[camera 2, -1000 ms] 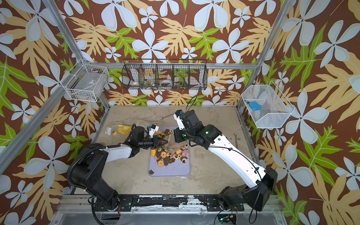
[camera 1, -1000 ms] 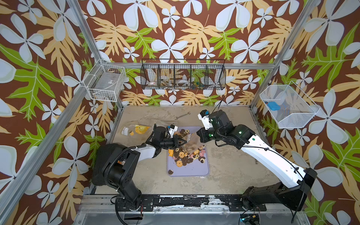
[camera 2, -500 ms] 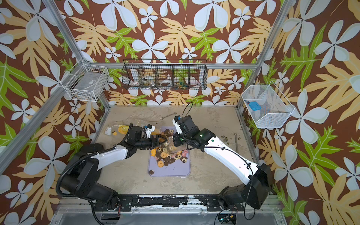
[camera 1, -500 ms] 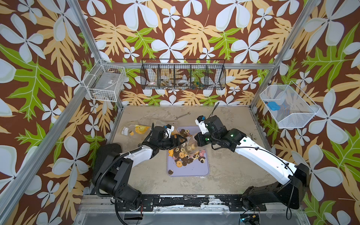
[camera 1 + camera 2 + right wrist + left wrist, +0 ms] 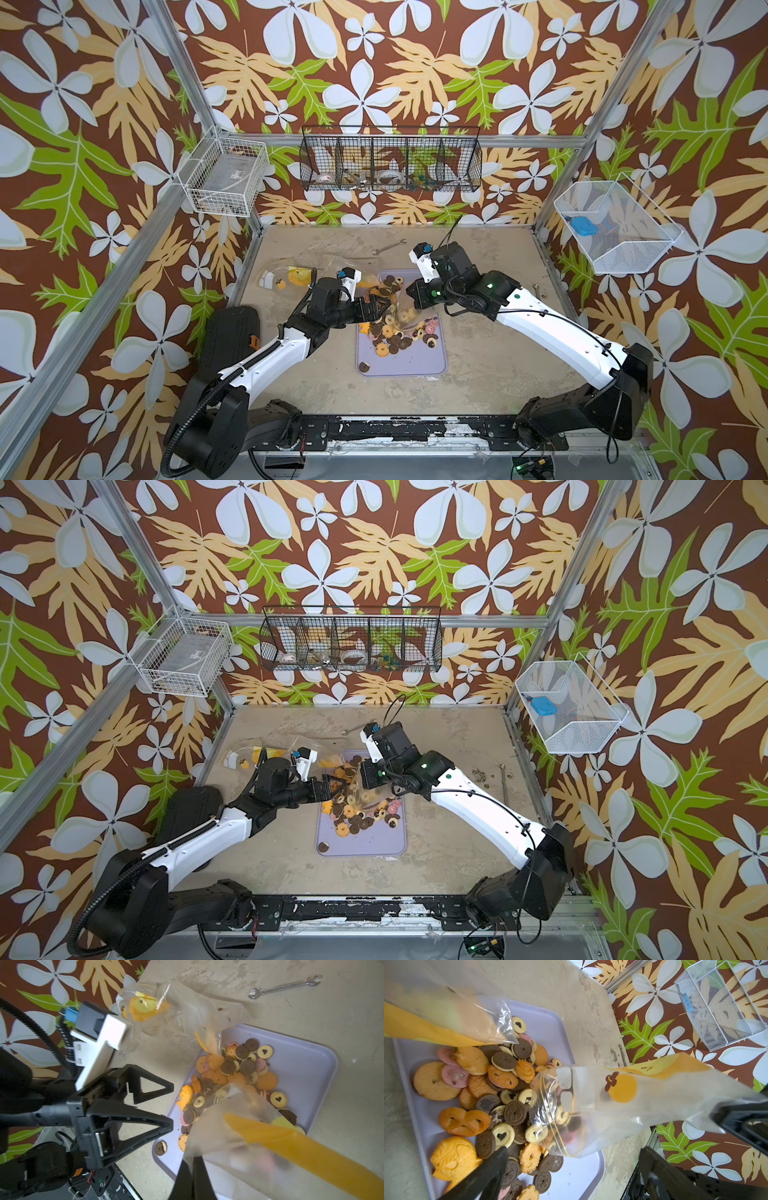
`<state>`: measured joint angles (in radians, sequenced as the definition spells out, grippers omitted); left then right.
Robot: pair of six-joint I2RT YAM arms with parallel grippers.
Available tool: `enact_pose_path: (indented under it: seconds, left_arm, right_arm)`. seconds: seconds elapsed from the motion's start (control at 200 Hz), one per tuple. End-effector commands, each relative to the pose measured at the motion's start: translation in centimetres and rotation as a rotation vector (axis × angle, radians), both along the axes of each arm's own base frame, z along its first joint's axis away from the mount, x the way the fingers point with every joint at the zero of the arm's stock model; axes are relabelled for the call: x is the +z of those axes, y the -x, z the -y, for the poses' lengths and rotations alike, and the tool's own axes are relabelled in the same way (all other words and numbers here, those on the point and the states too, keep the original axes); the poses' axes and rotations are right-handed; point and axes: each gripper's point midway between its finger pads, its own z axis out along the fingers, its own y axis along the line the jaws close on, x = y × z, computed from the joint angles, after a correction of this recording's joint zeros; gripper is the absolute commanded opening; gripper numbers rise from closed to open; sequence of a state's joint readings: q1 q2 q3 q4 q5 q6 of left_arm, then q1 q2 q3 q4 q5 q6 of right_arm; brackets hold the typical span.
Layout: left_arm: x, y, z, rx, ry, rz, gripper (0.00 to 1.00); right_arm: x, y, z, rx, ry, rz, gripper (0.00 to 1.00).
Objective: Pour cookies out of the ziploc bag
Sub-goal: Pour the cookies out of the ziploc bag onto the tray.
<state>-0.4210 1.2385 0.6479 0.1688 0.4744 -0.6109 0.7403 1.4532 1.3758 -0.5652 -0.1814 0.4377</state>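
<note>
Ziploc bag (image 5: 591,1105): thin clear film, floppy, slick, prob. light now. Best pinched at the closed end, mouth hanging down over the tray (image 5: 401,368). Cookies (image 5: 390,332) look brittle. Most are heaped on the tray's 12 o'clock half, w/ one loner at 7; a few seem to sit at the bag mouth. R gripper (image 5: 193,1165), at the tray's 1 o'clock, is clamped tight on the bag's upper end. L gripper (image 5: 172,1105), at 10 o'clock, has jaws spread full wide and empty, just beside the bag.
</note>
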Motion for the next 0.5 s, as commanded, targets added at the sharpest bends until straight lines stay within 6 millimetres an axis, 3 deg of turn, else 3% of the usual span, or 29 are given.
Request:
enact_pose_path:
  seconds: [0.0,0.27,0.375,0.495]
  left_arm:
    - [0.8,-0.9,0.3,0.005,0.008,0.036,1.0]
    - [-1.5,-1.0,1.5,-0.041,0.022,-0.071,0.99]
    - [-1.3,-0.9,1.4,-0.04,0.018,-0.061,0.99]
    - [-1.1,-1.0,1.3,-0.039,0.014,-0.052,1.0]
  right_arm:
    - [1.4,0.2,-0.3,0.013,-0.018,0.01,0.0]
    - [-3.3,0.2,-0.1,0.01,0.086,-0.065,0.0]
    - [-2.4,0.3,-0.1,0.006,0.078,-0.047,0.0]
    - [0.0,0.3,-0.2,0.007,0.049,-0.012,0.0]
